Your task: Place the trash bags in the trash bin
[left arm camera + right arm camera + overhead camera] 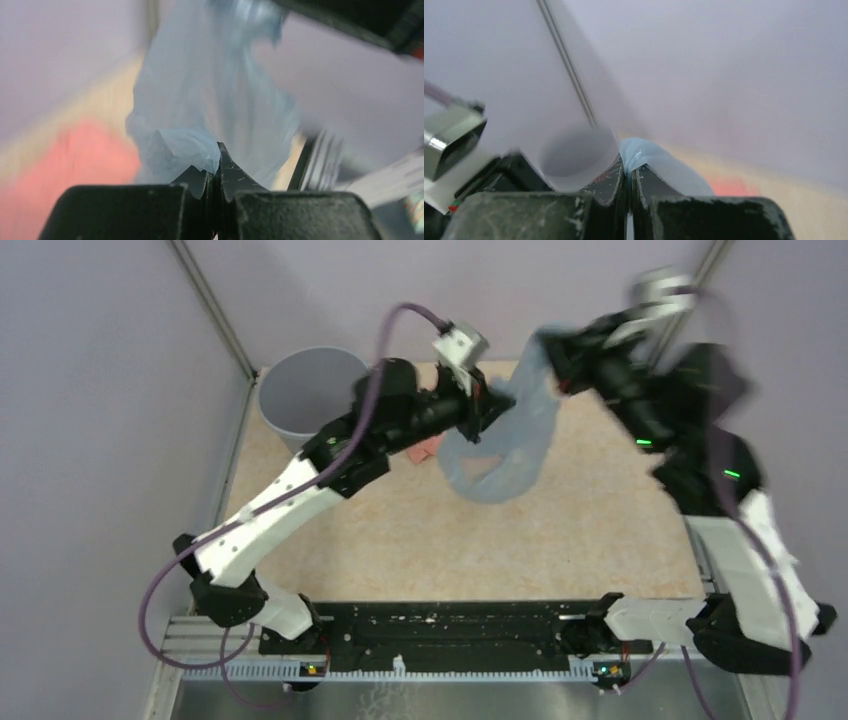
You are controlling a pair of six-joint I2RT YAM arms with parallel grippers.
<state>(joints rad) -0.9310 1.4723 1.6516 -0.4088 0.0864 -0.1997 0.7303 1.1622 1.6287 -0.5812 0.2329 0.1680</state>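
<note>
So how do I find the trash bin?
Look at the tan table, then go to its far left corner. The trash bin stands there: a plain grey round bucket, open on top, unlike the floppy blue bag held up nearby.

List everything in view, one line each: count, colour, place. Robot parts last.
trash bag: 1, translucent pale blue, hanging above the table, pinched by both grippers
trash bin: 1, grey, far-left corner of the table
folded piece: 1, salmon pink, on the table just left of the trash bag, partly hidden
table: 1, speckled beige
left gripper: 1, black, shut on the trash bag
right gripper: 1, black, shut on the trash bag
</note>
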